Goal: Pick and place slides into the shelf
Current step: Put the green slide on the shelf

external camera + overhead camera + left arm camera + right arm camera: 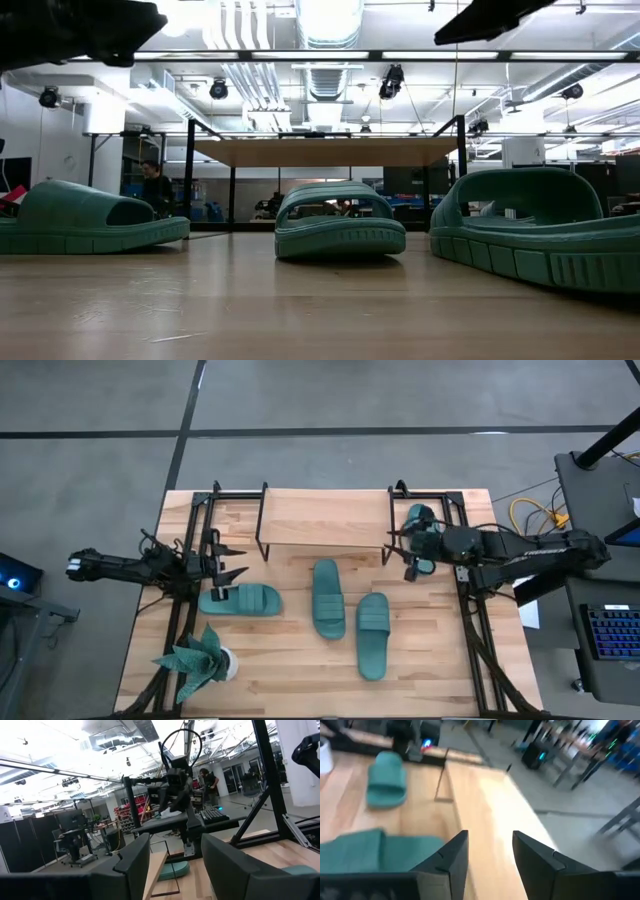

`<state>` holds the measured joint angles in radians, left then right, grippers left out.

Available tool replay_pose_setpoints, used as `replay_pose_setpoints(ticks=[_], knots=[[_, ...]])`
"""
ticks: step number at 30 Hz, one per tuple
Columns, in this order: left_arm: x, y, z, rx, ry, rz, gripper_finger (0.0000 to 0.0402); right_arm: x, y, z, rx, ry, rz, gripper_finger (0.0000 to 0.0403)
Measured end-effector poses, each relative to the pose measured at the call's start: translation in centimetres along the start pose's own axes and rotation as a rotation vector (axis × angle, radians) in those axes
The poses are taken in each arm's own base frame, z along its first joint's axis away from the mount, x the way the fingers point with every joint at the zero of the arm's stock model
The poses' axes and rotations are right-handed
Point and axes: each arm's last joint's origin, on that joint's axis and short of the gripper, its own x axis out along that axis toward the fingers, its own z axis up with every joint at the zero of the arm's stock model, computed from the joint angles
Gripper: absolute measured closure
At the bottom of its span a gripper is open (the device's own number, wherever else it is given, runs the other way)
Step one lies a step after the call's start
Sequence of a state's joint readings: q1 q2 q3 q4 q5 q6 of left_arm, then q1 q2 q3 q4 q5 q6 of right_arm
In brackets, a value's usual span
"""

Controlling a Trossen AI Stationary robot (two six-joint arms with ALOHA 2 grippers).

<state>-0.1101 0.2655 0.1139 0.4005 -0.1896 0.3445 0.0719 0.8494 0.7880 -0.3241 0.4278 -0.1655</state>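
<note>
Three teal slides lie sole-down on the table: one at the left (240,600), one in the middle (328,598), one to the right (373,635). A fourth slide (421,516) lies at the right end of the shelf (325,518), mostly hidden under my right gripper; it also shows in the left wrist view (175,869). My right gripper (400,550) is open above it, pointing left along the shelf top (485,795), with nothing between its fingers. My left gripper (235,562) is open and empty, above the table just beyond the left slide, near the shelf's left end.
A spiky green plant in a white pot (197,660) stands at the near left corner. Black frame rails (470,610) run along the table's left and right sides. Bare tabletop (290,670) lies in front of the slides. A keyboard (612,632) sits off the table at the right.
</note>
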Motion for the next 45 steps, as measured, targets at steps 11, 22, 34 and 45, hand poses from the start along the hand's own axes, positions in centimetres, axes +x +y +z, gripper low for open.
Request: replay_pose_setpoints(ticks=[11, 22, 34, 45], knots=[[0.0, 0.0, -0.1, 0.002, 0.001, 0.002, 0.0237, -2.6, 1.0, 0.0, 0.075, 0.211, -0.01, 0.0266], [0.0, 0.0, 0.0, 0.002, -0.002, 0.003, 0.0237, -3.0, 1.4, -3.6, 0.19, 0.554, -0.119, 0.0271], [0.0, 0.0, -0.1, 0.003, 0.002, 0.003, 0.0237, -0.9, 2.9, -6.3, 0.056, 0.761, -0.203, 0.0288], [0.0, 0.0, -0.1, 0.003, 0.003, 0.005, 0.0237, 1.1, 4.0, -7.5, -0.05, 0.857, -0.31, 0.0302]])
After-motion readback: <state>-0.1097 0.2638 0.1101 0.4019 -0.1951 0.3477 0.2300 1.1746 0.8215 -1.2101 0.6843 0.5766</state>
